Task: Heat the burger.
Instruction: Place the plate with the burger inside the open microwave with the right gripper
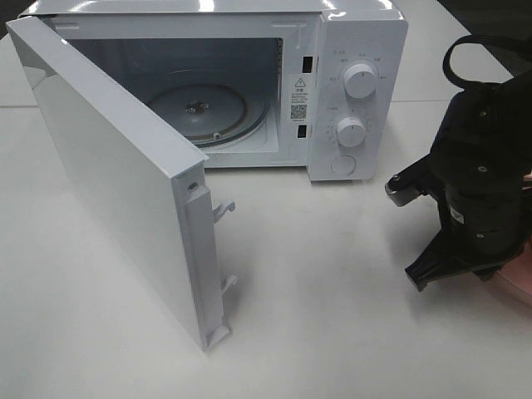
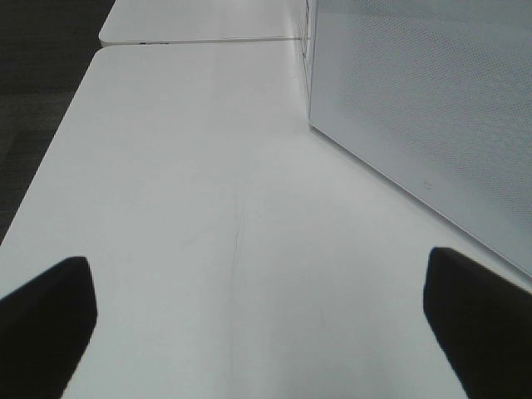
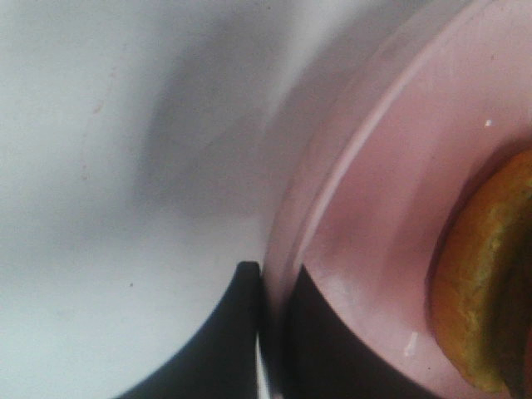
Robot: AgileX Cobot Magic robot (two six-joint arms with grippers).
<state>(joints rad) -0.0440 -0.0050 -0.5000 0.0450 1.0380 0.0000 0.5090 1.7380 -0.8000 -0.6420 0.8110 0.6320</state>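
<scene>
Nearest the camera, on the white table [image 1: 332, 332], the microwave's door [image 1: 108, 191] is seen wide open, latch edge foremost. To the right and slightly further back, the rim of a pink plate [image 3: 374, 208] is pinched by the right claw [image 3: 264, 283]. One finger is set outside the rim and one inside, and the jaws are closed on it. The burger [image 3: 486, 291] is found on that plate, just inside the grip. Only an edge of its brown bun is shown in the wrist view. In the high view it is hidden behind the arm [image 1: 482, 166], and a sliver of plate is glimpsed at the table's right edge. The left claw [image 2: 262, 312] is held wide open above the table, beside a dotted panel [image 2: 416, 100]. Furthest back, the microwave [image 1: 357, 33] is shown with its cavity exposed, a glass turntable [image 1: 199, 106] inside. An upper knob [image 1: 360, 81] and a lower knob [image 1: 351, 131] are set on its front.
</scene>
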